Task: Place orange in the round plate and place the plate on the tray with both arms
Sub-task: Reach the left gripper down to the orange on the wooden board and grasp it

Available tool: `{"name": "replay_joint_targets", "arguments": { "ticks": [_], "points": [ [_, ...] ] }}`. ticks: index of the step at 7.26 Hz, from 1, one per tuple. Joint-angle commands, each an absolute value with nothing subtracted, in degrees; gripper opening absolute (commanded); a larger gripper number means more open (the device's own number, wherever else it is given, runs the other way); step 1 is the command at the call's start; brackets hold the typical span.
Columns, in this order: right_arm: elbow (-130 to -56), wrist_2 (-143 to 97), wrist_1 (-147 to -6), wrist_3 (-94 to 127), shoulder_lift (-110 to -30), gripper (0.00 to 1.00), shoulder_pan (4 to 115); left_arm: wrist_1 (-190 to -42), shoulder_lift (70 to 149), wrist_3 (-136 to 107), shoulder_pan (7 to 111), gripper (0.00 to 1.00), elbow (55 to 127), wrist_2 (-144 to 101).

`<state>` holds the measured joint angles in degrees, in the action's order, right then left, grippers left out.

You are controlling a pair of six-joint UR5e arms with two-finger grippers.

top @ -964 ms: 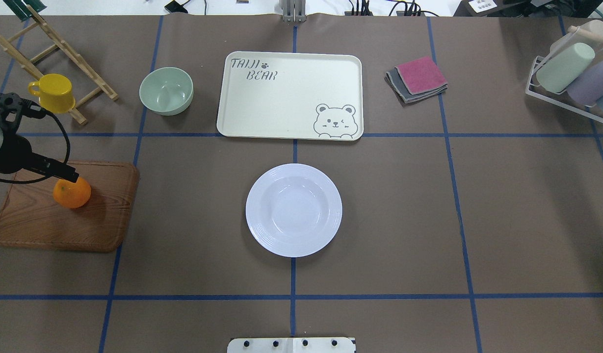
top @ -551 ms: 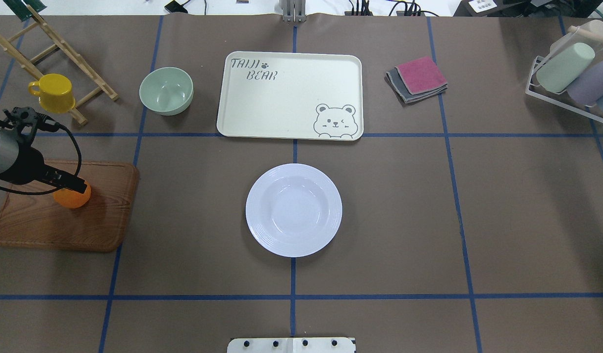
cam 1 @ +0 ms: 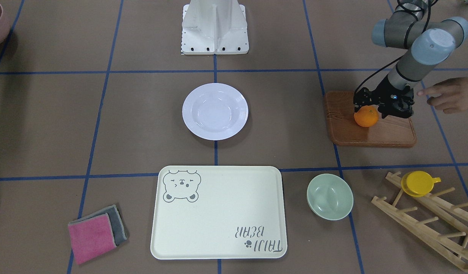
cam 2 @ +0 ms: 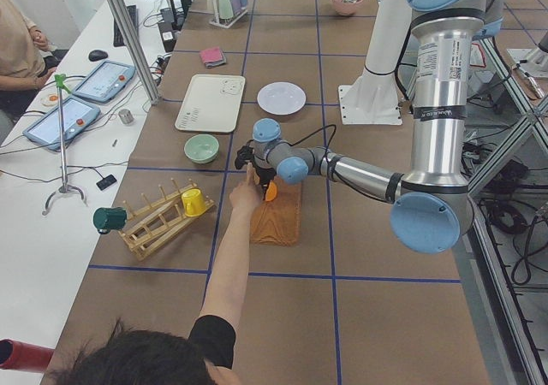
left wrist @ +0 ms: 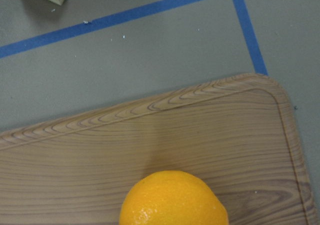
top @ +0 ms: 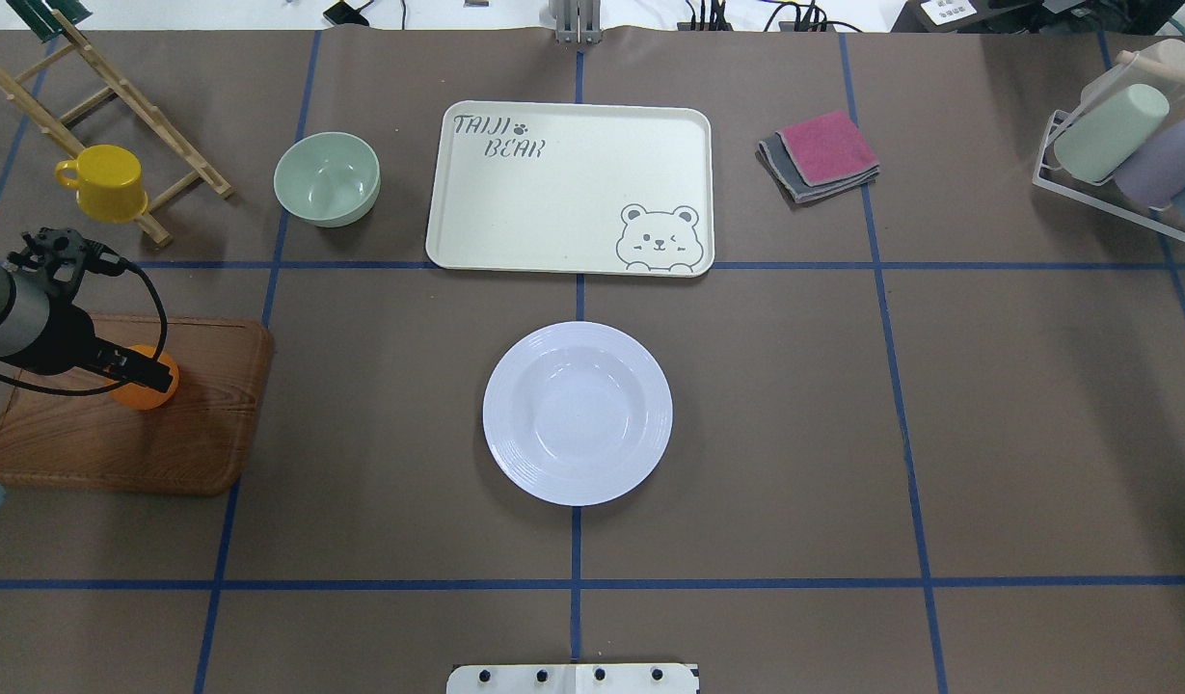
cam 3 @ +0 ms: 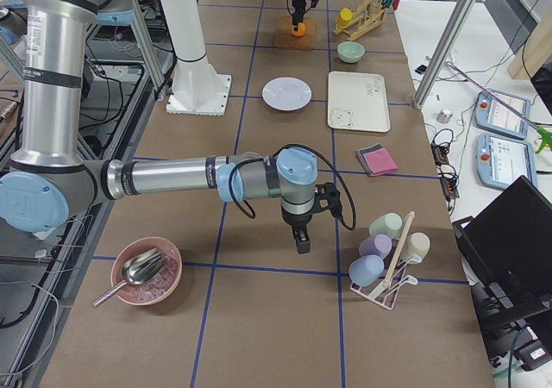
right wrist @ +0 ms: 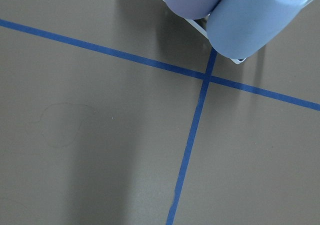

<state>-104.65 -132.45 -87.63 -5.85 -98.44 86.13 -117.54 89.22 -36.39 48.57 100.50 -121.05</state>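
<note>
The orange (top: pixel 153 390) rests on a brown wooden board (top: pixel 120 443) at the table's left edge. My left gripper (top: pixel 134 374) is down over it, open, with black fingers on either side of the fruit (cam 1: pixel 366 117). In the left wrist view the orange (left wrist: pixel 174 200) fills the bottom middle, close up. The white round plate (top: pixel 578 413) lies empty at the table's middle. Beyond it sits the cream tray (top: pixel 553 193), with nothing on it. My right gripper (cam 3: pixel 302 243) hangs over bare table near the cup rack; I cannot tell whether it is open or shut.
A person's hand (cam 1: pixel 447 93) reaches in beside my left wrist. A pale-green bowl (top: pixel 326 178) and a yellow cup (top: pixel 103 181) on a wooden rack (top: pixel 177 145) stand behind the board. Folded cloths (top: pixel 821 154) and a cup rack (top: pixel 1122 135) are at the right.
My left gripper has moved right and down over the orange, covering more of it. The orange, plate and tray have stayed in place.
</note>
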Motion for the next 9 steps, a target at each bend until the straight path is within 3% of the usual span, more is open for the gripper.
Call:
{"name": "replay_joint_targets", "arguments": {
  "ticks": [1, 2, 3, 4, 6, 7, 9],
  "points": [
    [-104.59, -132.45, -87.63, -5.89, -98.44, 1.0, 86.13, -121.73, 89.64, -37.0, 48.43, 1.0, 98.35, -121.46],
    [-104.59, -132.45, -87.63, -5.89, -98.44, 1.0, 86.13, -121.73, 89.65, -37.09, 48.43, 0.84, 98.61, -121.73],
    [-104.59, -132.36, -87.63, -5.89, -98.44, 1.0, 86.13, -121.64, 89.74, -37.0, 48.43, 0.18, 98.87, -121.73],
    [-104.59, -132.36, -87.63, -5.89, -98.44, 1.0, 86.13, -121.73, 89.39, -37.0, 48.51, 0.0, 99.05, -121.38],
    [-104.68, -132.36, -87.63, -5.89, -98.44, 1.0, 86.13, -115.37, 89.55, -37.0, 49.13, 0.0, 106.47, -122.51],
    [-104.68, -132.45, -87.63, -5.89, -98.44, 1.0, 86.13, -103.65, 92.52, -37.26, 48.87, 0.0, 112.61, -122.52],
    [-104.59, -132.45, -87.54, -5.89, -98.44, 1.0, 86.13, -90.83, 106.1, -47.92, 46.52, 0.0, 114.52, -121.91]
  ]
}}
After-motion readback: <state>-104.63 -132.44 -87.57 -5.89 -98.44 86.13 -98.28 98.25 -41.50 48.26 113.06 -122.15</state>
